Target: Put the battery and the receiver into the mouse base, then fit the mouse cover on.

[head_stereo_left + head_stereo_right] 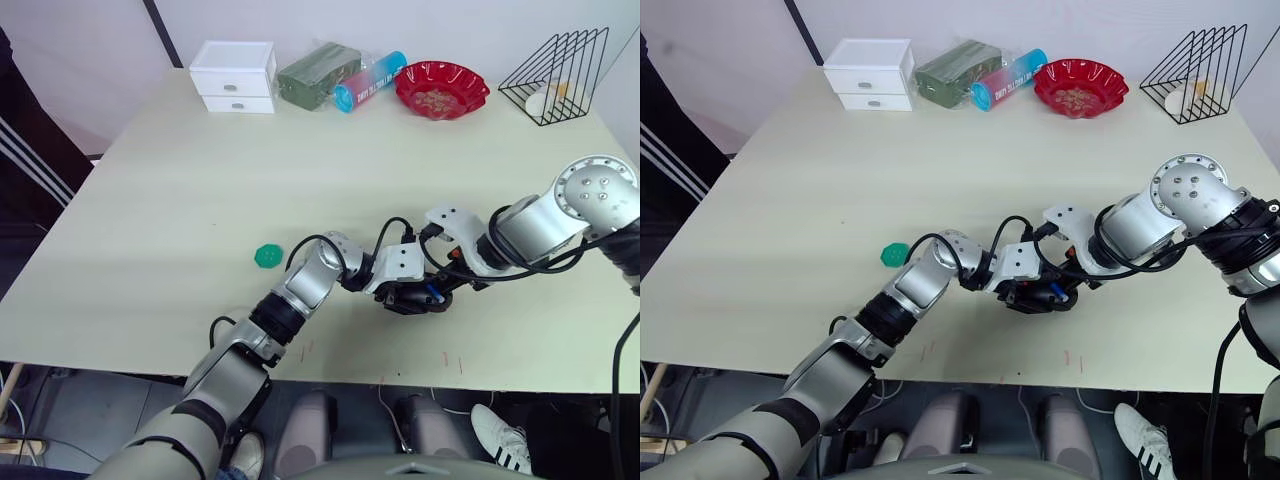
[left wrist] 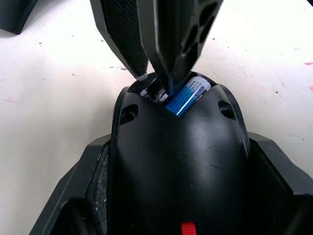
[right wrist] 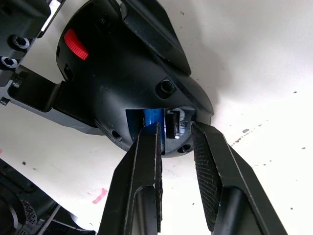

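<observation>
The black mouse base (image 1: 410, 298) sits near the table's front edge with my left gripper (image 1: 400, 285) shut on it; its fingers (image 2: 93, 171) clamp both sides. The blue battery (image 2: 188, 95) lies in the hollow at the base's end. My right gripper (image 3: 173, 129) reaches in from the right, its tips at that hollow beside the battery (image 3: 146, 117). A small dark stub, the receiver (image 3: 172, 125), stands between the right fingertips (image 3: 149, 134), which are not yet shut on it. A black corner (image 2: 14, 14) lies on the table beyond; I cannot tell whether it is the mouse cover.
A green octagonal disc (image 1: 267, 256) lies left of my left arm. Along the far edge stand white drawers (image 1: 235, 75), a green packet (image 1: 318, 75), a blue tube (image 1: 370, 78), a red bowl (image 1: 441, 88) and a wire rack (image 1: 555, 75).
</observation>
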You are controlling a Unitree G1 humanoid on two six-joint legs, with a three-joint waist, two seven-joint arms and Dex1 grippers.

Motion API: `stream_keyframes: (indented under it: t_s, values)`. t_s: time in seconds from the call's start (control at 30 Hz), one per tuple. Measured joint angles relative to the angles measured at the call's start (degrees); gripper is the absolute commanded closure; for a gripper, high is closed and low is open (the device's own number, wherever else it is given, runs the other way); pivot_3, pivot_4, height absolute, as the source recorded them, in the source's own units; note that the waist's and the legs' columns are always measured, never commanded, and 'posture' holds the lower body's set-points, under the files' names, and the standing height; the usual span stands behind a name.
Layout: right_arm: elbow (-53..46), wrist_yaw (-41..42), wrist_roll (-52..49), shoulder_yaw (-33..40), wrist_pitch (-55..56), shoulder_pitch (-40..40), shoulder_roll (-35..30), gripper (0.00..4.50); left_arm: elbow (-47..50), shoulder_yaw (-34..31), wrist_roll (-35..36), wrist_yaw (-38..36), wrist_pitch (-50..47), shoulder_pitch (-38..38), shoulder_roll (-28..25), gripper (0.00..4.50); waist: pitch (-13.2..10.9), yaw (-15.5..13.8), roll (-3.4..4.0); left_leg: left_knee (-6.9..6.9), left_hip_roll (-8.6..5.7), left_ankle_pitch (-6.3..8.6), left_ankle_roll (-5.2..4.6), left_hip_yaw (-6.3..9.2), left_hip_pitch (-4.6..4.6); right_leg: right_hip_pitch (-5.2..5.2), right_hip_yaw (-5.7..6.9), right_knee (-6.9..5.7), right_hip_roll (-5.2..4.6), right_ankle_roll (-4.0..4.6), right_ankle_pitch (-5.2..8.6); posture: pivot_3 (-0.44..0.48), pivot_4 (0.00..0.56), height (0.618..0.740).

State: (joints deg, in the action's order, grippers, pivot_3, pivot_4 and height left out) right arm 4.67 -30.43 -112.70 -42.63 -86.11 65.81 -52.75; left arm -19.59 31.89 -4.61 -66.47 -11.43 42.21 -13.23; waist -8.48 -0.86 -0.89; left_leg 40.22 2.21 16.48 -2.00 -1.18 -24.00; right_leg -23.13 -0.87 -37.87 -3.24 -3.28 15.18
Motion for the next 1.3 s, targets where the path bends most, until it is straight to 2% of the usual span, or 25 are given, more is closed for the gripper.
stream_keyframes:
  t_s: [0.1, 0.3, 0.6, 0.67, 0.73, 0.83, 0.9, 0.97, 1.03, 1.1, 1.17, 1.3]
  values:
    - [-0.39, 0.22, 0.0, 0.01, -0.03, 0.53, -0.35, 3.51, 0.08, 0.0, -0.01, 0.0, -0.07, -0.03, -0.02, 1.51, 0.0, 0.01, 0.0, -0.01, 0.0, 0.0, 0.0, 0.0, 0.0, 0.0, 0.01, 0.01, -0.01, 0.02, 0.01, 0.0, 0.15, 0.74]
    - [-4.56, 4.78, 0.0, 0.64, 0.04, 0.27, -5.39, 3.51, 0.43, 0.08, -0.02, -0.03, -0.67, -0.03, 0.11, 1.51, -0.03, -0.05, 0.05, -0.03, -0.02, 0.02, -0.04, 0.04, -0.11, -0.03, 0.11, 0.1, -0.09, 0.05, 0.03, 0.0, 0.15, 0.74]
    - [-17.34, 9.47, 2.3, 10.36, 5.7, -14.15, -13.09, 3.51, 0.85, 0.16, -0.01, -0.31, -1.17, 0.04, -0.05, 1.51, -0.04, 0.06, 0.07, -0.04, -0.04, 0.04, -0.07, 0.08, -0.22, -0.07, 0.14, 0.17, -0.13, -0.1, -0.05, 0.0, 0.15, 0.74]
    - [-22.08, 13.76, 8.27, 16.16, 8.25, -20.26, -13.33, 3.51, 0.84, 0.15, -0.01, -0.34, -1.22, 0.12, -0.04, 1.51, -0.04, 0.04, 0.07, -0.04, -0.03, 0.04, -0.07, 0.08, -0.21, -0.07, 0.15, 0.17, -0.08, -0.11, -0.06, 0.0, 0.15, 0.74]
    - [-23.07, 15.23, 9.97, 18.17, 9.11, -22.19, -13.42, 3.51, 0.87, 0.19, -0.01, -0.36, -1.32, 0.18, -0.01, 1.51, -0.04, 0.04, 0.08, -0.04, -0.04, 0.04, -0.07, 0.08, -0.2, -0.07, 0.15, 0.17, -0.07, -0.11, -0.06, 0.0, 0.15, 0.74]
    - [-30.14, 26.18, 24.15, 28.28, 19.2, -36.78, -13.11, 3.51, 1.65, 0.23, -0.02, -0.5, -2.04, -0.21, -0.18, 1.51, -0.03, -0.06, 0.04, -0.05, -0.03, 0.04, -0.07, 0.12, -0.23, -0.05, 0.1, 0.21, 0.08, -0.15, -0.06, 0.0, 0.15, 0.74]
    - [-31.66, 30.61, 29.13, 31.32, 23.45, -41.95, -12.11, 3.51, 2.12, 0.15, 0.01, -0.6, -2.18, -0.41, -0.51, 1.51, -0.03, 0.03, 0.06, -0.07, -0.05, 0.04, -0.07, 0.13, -0.21, -0.04, 0.09, 0.19, 0.15, -0.19, -0.07, 0.0, 0.15, 0.74]
    - [-32.95, 34.58, 32.9, 33.25, 26.59, -45.22, -11.64, 4.01, 2.22, 0.09, 0.04, -0.68, -2.27, -0.37, -0.71, 1.51, -0.03, 0.07, 0.1, -0.07, -0.05, 0.04, -0.07, 0.09, -0.15, -0.05, 0.03, 0.14, 0.2, -0.2, -0.08, 0.0, 0.15, 0.74]
    - [-35.29, 41.92, 40.74, 39.11, 33.09, -52.69, -10.69, 4.47, 2.41, 0.23, 0.02, -0.54, -2.28, -0.46, -0.58, 1.51, -0.07, -0.1, -0.02, -0.07, -0.06, 0.04, -0.07, 0.15, -0.05, 0.03, 0.06, 0.14, 0.33, -0.18, -0.07, 0.0, 0.15, 0.74]
    - [-35.57, 48.89, 50.5, 41.6, 41.44, -60.29, -9.85, 4.47, 2.53, 0.22, 0.02, -0.6, -2.33, -0.44, -0.7, 1.51, -0.07, -0.1, -0.01, -0.07, -0.1, 0.04, -0.07, 0.07, -0.02, 0.04, -0.03, 0.15, 0.36, -0.19, -0.06, 0.0, 0.15, 0.74]
    - [-35.38, 53.56, 56.15, 43.26, 46.36, -64.38, -8.67, 4.47, 2.57, 0.13, 0.0, -0.7, -2.4, -0.36, -1.06, 1.51, -0.06, 0.07, 0.0, -0.07, -0.12, 0.04, -0.07, 0.01, 0.04, 0.05, -0.09, 0.15, 0.39, -0.2, -0.07, 0.0, 0.15, 0.74]
    - [-34.92, 60.45, 64.04, 45.37, 54.87, -68.05, -4.35, 4.47, 2.64, 0.12, 0.0, -0.56, -2.43, -0.55, -1.15, 1.51, -0.06, 0.11, 0.0, -0.07, -0.1, 0.04, -0.06, 0.0, 0.21, 0.15, -0.15, 0.1, 0.48, -0.2, -0.06, 0.0, 0.15, 0.74]
